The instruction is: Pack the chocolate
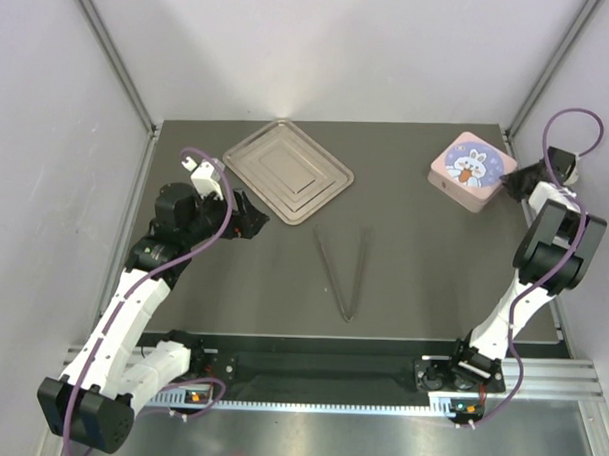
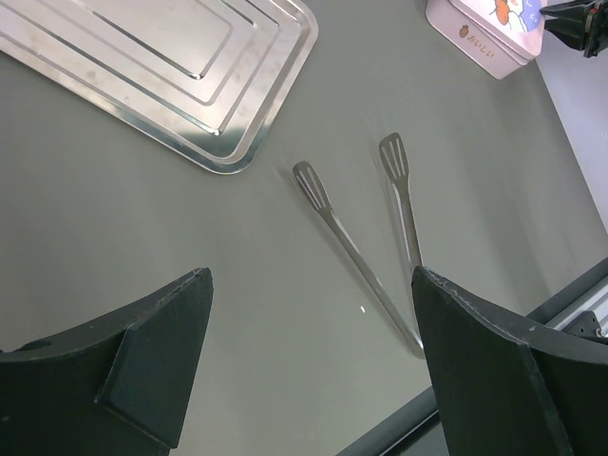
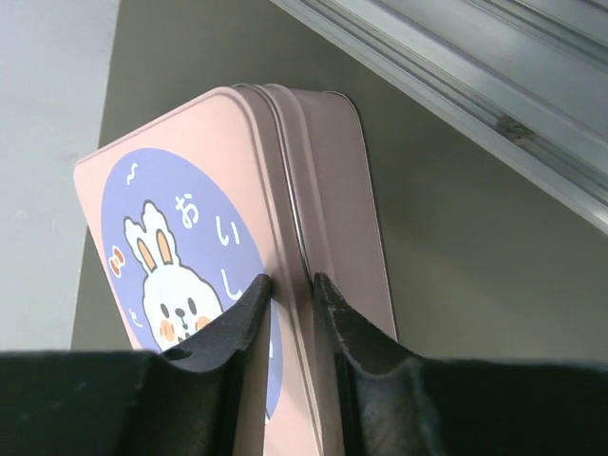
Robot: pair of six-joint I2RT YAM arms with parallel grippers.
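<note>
No chocolate pieces show in any view. A pink tin box (image 1: 471, 171) with a bunny picture on its closed lid sits at the back right of the table; it also shows in the left wrist view (image 2: 484, 33) and the right wrist view (image 3: 190, 190). My right gripper (image 1: 514, 179) is at the box's right edge; in the right wrist view it (image 3: 292, 282) is shut on the lid's rim, one finger on top and one on the side. My left gripper (image 1: 253, 222) is open and empty (image 2: 313, 274) above the table, beside the tray.
An empty steel tray (image 1: 286, 172) lies at the back centre-left, also in the left wrist view (image 2: 171, 66). Metal tongs (image 1: 345, 274) lie in the middle of the table, tips pointing away (image 2: 356, 256). A frame rail runs along the right edge.
</note>
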